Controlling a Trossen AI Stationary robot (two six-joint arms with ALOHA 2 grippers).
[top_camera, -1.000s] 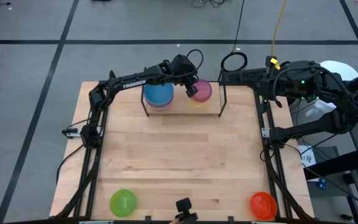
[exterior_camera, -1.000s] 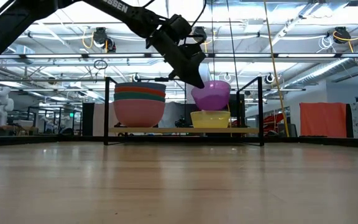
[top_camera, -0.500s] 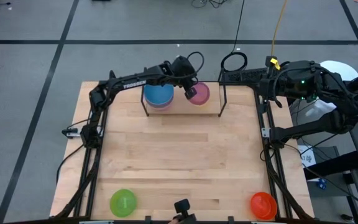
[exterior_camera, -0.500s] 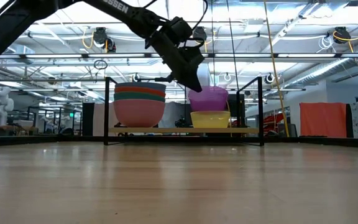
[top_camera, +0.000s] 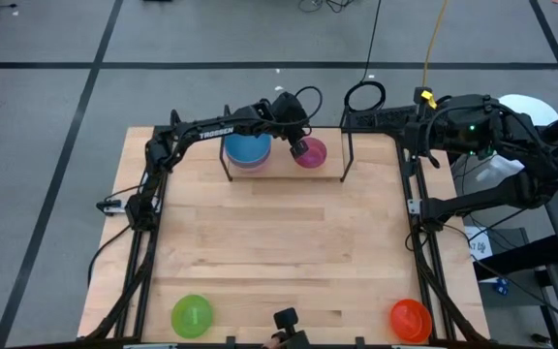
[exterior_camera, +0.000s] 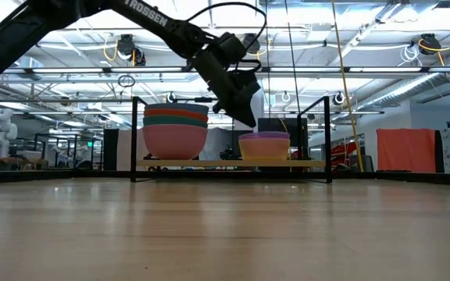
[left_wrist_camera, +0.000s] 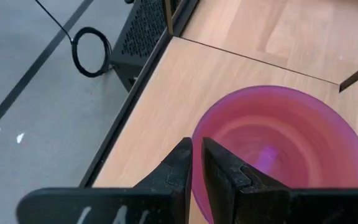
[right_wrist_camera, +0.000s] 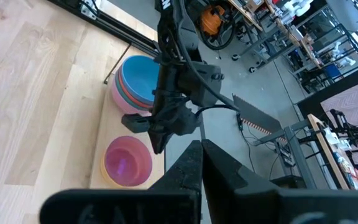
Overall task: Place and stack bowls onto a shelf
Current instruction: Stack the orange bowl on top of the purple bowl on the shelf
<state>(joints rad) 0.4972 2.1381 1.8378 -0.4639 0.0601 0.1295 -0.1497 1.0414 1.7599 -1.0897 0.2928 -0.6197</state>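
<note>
The black-rod shelf (top_camera: 345, 155) stands at the table's far edge. On its plank, a stack of bowls with a blue one on top (top_camera: 248, 147) (exterior_camera: 176, 129) sits at the left. The purple bowl (top_camera: 311, 152) (exterior_camera: 264, 136) (left_wrist_camera: 278, 143) rests nested in the yellow bowl (exterior_camera: 264, 148) at the middle. My left gripper (top_camera: 296, 145) (exterior_camera: 248, 121) (left_wrist_camera: 197, 152) is shut on the purple bowl. My right gripper (right_wrist_camera: 199, 152) is shut and waits off the table's far right corner. My left gripper holds the purple bowl by its rim (left_wrist_camera: 196, 134) on the side toward the stack, one finger (left_wrist_camera: 180, 163) outside the wall and one inside. The fingers slant down from above and from the left. The bowl sits upright inside the yellow bowl.
A green bowl (top_camera: 192, 315) lies near the table's near left corner and an orange-red bowl (top_camera: 410, 318) near its near right corner. The shelf's right end (exterior_camera: 307, 161) is bare. The shelf's upright rods (exterior_camera: 326, 133) flank the bowls.
My left gripper has moved down, carrying the purple bowl. The bowl hung tilted above the yellow bowl a second ago; now it sits level, sunk into the yellow bowl with only its rim showing above it.
</note>
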